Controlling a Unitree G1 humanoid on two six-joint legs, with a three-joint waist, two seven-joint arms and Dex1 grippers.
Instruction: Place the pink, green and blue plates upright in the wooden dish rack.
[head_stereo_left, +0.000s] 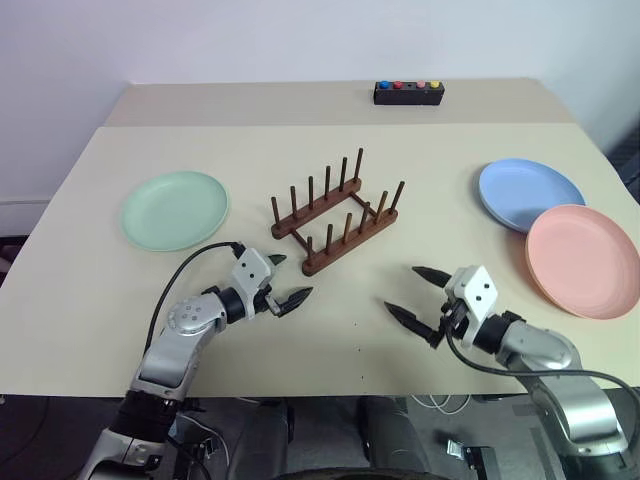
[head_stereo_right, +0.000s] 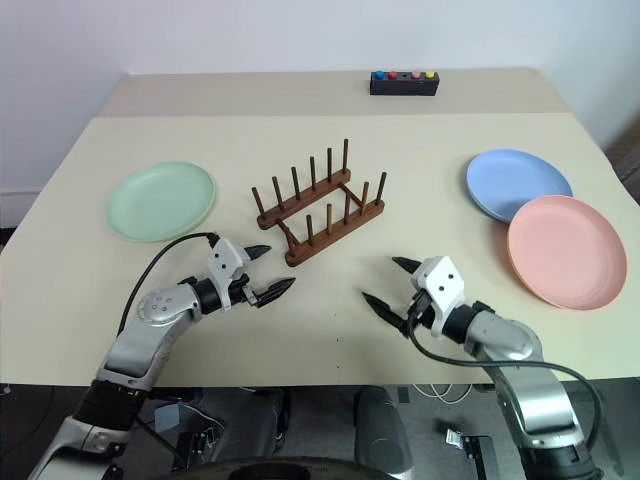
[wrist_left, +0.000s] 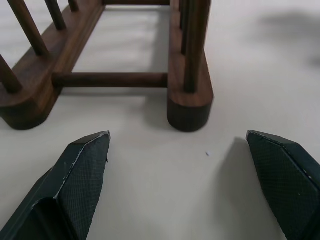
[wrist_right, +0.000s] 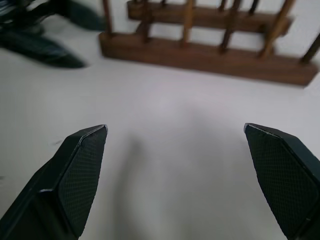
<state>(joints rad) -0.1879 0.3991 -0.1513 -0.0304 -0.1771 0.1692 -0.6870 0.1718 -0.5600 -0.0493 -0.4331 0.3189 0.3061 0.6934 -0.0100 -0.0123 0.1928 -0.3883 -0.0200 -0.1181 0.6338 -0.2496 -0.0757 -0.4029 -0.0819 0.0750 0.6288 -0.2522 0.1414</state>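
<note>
Both arms are showing silver-grey metal casings with black joint sections. Each wrist is carrying a small white block with dark screw dots, and a black cable is looping along each forearm. The left tool (head_stereo_left: 282, 280) and the right tool (head_stereo_left: 412, 291) are each ending in two pointed black fingers (wrist_left: 82, 172) with finely cross-hatched inner pads.

both arms reach in over the table's near edge, angled toward each other. left gripper (head_stereo_left: 283, 281) and right gripper (head_stereo_left: 413, 292) hover just above the tabletop, jaws spread wide, nothing between the fingers.
</note>
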